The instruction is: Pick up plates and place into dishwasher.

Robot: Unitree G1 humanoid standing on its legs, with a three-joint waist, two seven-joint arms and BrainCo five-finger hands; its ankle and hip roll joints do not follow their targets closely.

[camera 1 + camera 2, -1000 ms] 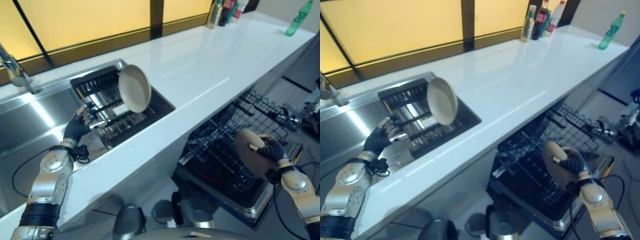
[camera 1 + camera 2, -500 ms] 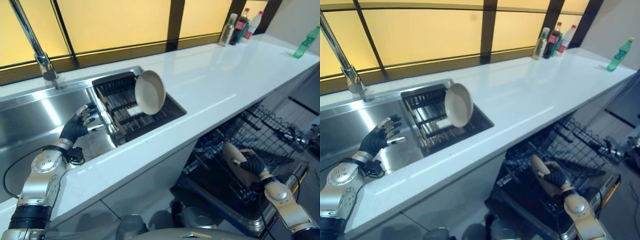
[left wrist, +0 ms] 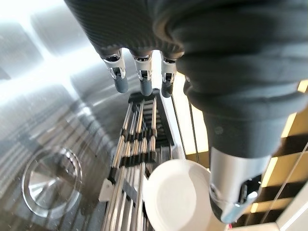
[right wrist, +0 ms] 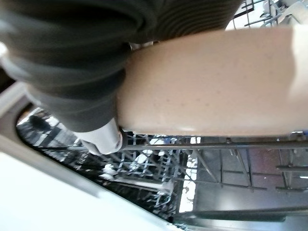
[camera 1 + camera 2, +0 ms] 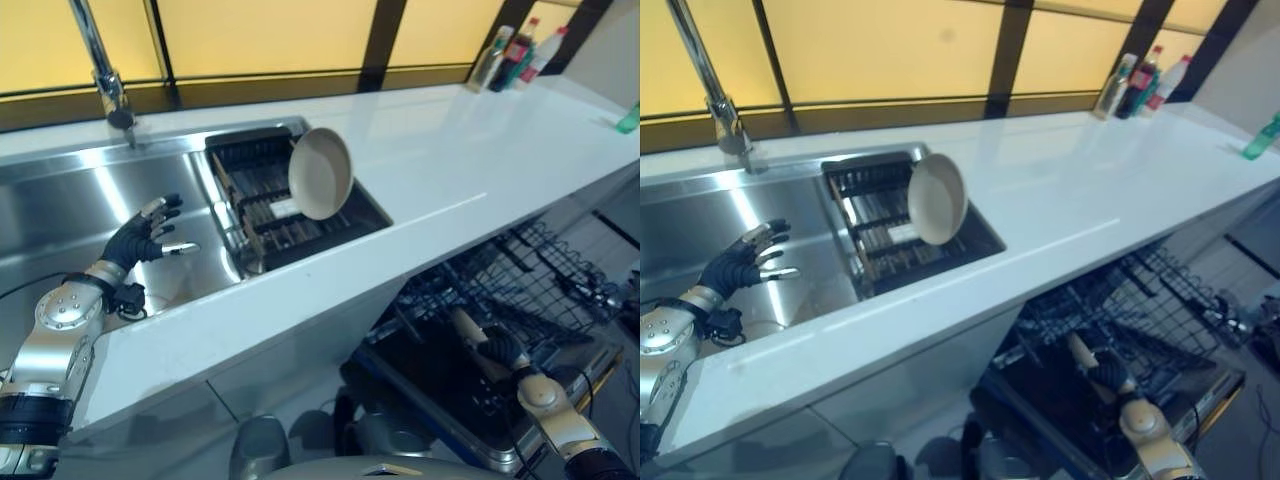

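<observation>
The counter (image 5: 470, 160) runs over the open dishwasher (image 5: 480, 340), whose lower rack (image 5: 540, 290) is pulled out. There the right hand (image 5: 500, 350) grips a plate (image 5: 468, 330), edge-on, apparently low among the wires. To seat it well, keep it upright and slide it between tines before letting go; neighbouring wires could snag it. In the sink (image 5: 60, 220), a second plate (image 5: 322, 173) leans in the drying rack (image 5: 270, 200). The left hand (image 5: 145, 235), fingers spread and empty, hovers beside the drying rack. Most bottles stand close together.
</observation>
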